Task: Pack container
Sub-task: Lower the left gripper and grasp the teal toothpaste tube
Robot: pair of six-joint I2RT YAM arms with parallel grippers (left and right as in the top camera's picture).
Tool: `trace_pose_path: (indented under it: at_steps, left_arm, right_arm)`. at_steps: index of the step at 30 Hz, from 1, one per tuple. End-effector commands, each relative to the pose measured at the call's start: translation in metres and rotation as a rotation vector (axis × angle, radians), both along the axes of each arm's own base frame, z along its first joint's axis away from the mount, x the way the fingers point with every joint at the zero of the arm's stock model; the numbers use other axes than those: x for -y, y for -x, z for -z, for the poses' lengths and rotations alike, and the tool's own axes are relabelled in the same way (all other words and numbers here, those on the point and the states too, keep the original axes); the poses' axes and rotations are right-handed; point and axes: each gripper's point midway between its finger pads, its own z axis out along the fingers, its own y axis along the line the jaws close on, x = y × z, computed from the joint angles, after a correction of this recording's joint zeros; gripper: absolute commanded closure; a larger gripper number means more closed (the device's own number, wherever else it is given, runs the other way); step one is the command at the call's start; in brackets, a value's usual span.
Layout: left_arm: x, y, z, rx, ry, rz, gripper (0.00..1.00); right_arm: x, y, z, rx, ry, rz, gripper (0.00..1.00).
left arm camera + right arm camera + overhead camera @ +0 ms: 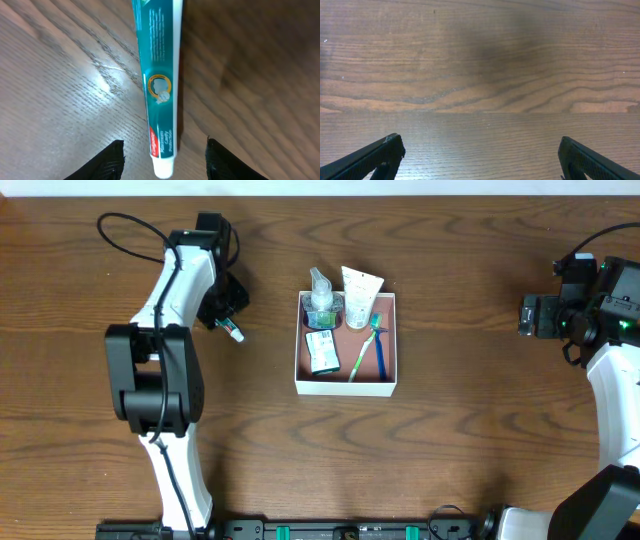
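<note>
Teal and white plastic toothpaste tube (160, 85) lies on the brown wooden table (480, 450), well left of the square shallow white-walled container (345, 389). That container sits mid-table and holds a clear bottle (320, 298), a white tube (360, 292), a green box (321, 352) and 2 toothbrushes (378, 350). Your left gripper (164, 159) stands about half open, its 2 black fingers (112, 160) astride the tube's cap end and apparently touching nothing. Centre it so both gaps match, lower it, then close near the stiff cap shoulder rather than the soft body. Your right gripper (480, 155), at the right, is spread wide and empty.
</note>
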Motion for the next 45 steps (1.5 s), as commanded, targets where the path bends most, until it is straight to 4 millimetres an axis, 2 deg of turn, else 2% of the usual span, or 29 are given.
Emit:
trace_pose_path:
  at_steps: [1, 15, 18, 19, 25, 28, 33, 37, 39, 45]
  left_arm:
    - [-0.001, 0.006, 0.012, -0.041, 0.011, -0.02, 0.47]
    - [-0.009, 0.013, 0.031, -0.063, 0.01, -0.044, 0.48]
    - [-0.009, 0.011, 0.031, -0.054, 0.011, -0.025, 0.48]
    - [-0.006, 0.011, 0.031, -0.054, 0.023, -0.017, 0.51]
    - [0.0, 0.012, 0.035, -0.056, 0.053, 0.002, 0.52]
    - [-0.001, 0.016, 0.038, -0.066, 0.051, 0.0, 0.6]
    - [-0.001, 0.02, 0.045, -0.074, 0.051, 0.0, 0.65]
    - [-0.001, 0.021, 0.048, -0.075, 0.05, 0.001, 0.81]
    - [-0.001, 0.021, 0.047, -0.073, 0.05, 0.019, 0.85]
    - [0.001, 0.016, 0.035, -0.067, 0.061, 0.141, 0.86]
  right_arm:
    - [-0.004, -0.002, -0.001, 0.004, 0.002, -0.022, 0.01]
    - [-0.004, -0.002, -0.001, 0.004, 0.002, -0.022, 0.01]
    - [-0.004, -0.002, -0.001, 0.004, 0.003, -0.021, 0.01]
    - [-0.004, -0.002, -0.001, 0.004, 0.002, -0.022, 0.01]
    - [-0.004, -0.002, -0.001, 0.004, 0.003, -0.021, 0.01]
    - [-0.004, -0.002, -0.001, 0.004, 0.003, -0.021, 0.01]
    - [-0.004, -0.002, -0.001, 0.004, 0.003, -0.021, 0.02]
    - [-0.004, -0.002, -0.001, 0.004, 0.003, -0.021, 0.01]
    - [-0.004, -0.002, -0.001, 0.004, 0.003, -0.021, 0.01]
    - [-0.004, -0.002, -0.001, 0.004, 0.003, -0.021, 0.01]
